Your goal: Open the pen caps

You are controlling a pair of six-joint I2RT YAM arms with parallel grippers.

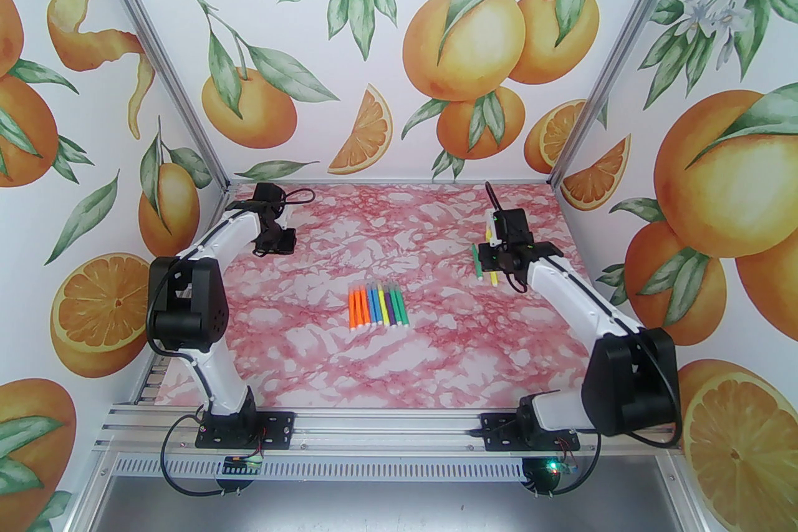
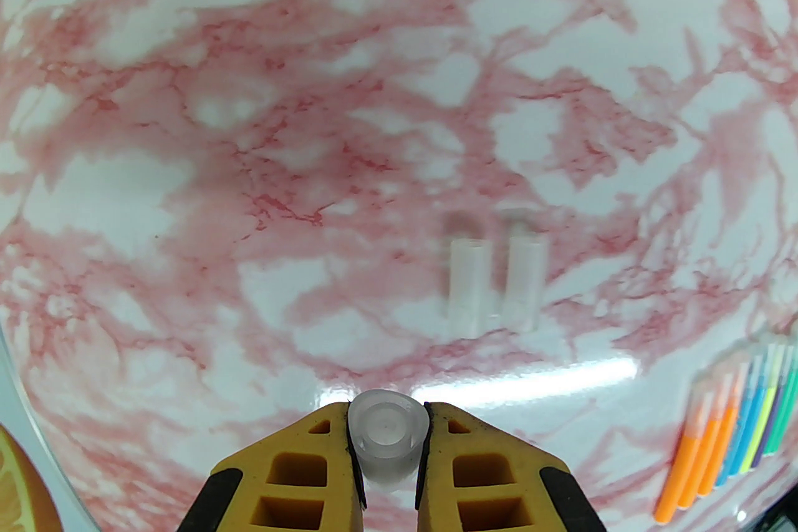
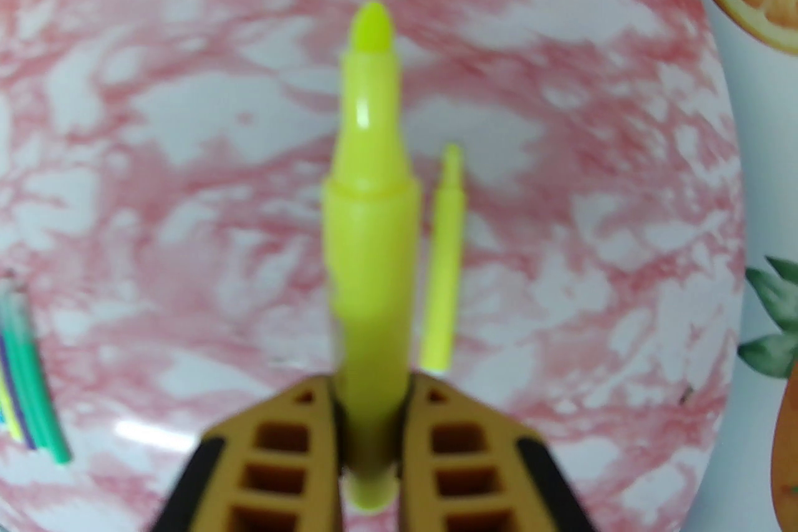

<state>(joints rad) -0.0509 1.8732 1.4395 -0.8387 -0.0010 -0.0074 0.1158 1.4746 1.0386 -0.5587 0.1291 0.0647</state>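
Above the far side of the table, my left hand (image 2: 388,412) pinches a clear cap (image 2: 388,442) and my right hand (image 3: 369,392) pinches the uncapped yellow pen (image 3: 371,217); dropped carelessly, that round cap could roll off.

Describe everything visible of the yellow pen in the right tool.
The yellow pen looks like glossy plastic: round barrel stepping down to a narrower neck and a bare rounded tip, uncapped. The right tool is shut on its rear barrel, tail end poking out behind. It is held above the table.
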